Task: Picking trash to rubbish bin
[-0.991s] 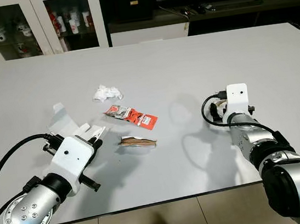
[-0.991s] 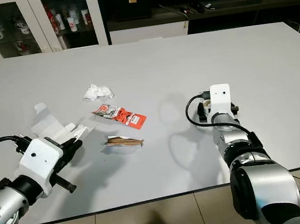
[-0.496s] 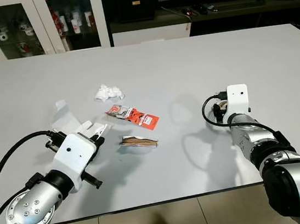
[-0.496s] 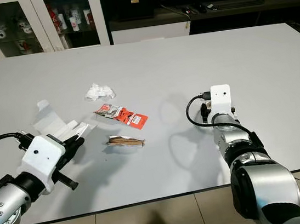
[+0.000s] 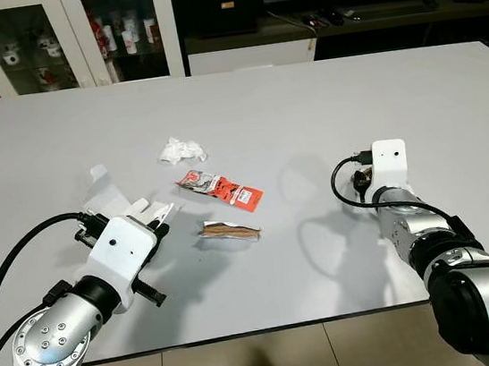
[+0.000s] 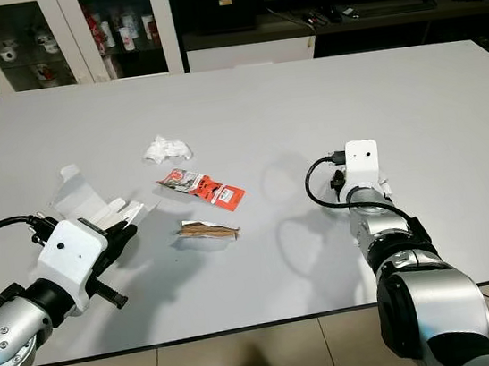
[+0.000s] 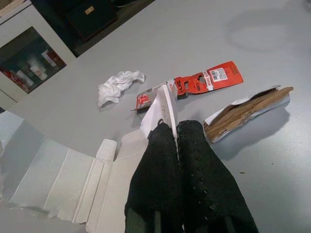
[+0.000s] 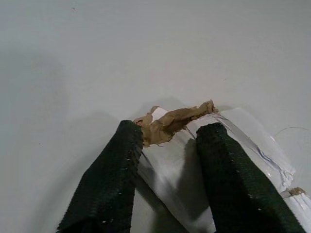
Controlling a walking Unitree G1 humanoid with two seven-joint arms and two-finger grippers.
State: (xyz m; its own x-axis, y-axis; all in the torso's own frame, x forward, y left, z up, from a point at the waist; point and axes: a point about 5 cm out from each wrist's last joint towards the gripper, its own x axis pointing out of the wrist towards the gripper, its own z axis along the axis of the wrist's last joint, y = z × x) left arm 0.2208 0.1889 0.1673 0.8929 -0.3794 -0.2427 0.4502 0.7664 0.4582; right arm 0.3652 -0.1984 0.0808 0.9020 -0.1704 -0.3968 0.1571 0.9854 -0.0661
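The left arm is extended low over the near left part of the grey table (image 5: 323, 91), its wrist angled toward the middle, and the left end effector (image 7: 171, 130) is pressed shut on a white flap of the flattened white carton (image 7: 73, 179), which hangs open from it above the table. The right arm is reached forward on the right side, and the right end effector (image 8: 167, 133) is held with its fingers (image 8: 114, 174) apart, straddling a torn white wrapper with brown paper edging (image 8: 182, 160); the wrapper is seen between the two fingers, lying on the table, and whether it is touched by them cannot be told. Between the arms, three more pieces of trash are laid on the table: a crumpled white tissue (image 5: 179, 150) farthest from the robot, a red and white packet (image 5: 221, 188) lying flat and slanted just nearer, and a torn brown and white wrapper (image 5: 227, 231) nearest, close to the left end effector. The pieces are set near one another but apart. Beyond the far edge of the table, a white glass-fronted cabinet (image 5: 63, 40) is seen on the left, with small bottles and cups on its shelves, and a dark low unit (image 5: 366, 13) is seen on the right.
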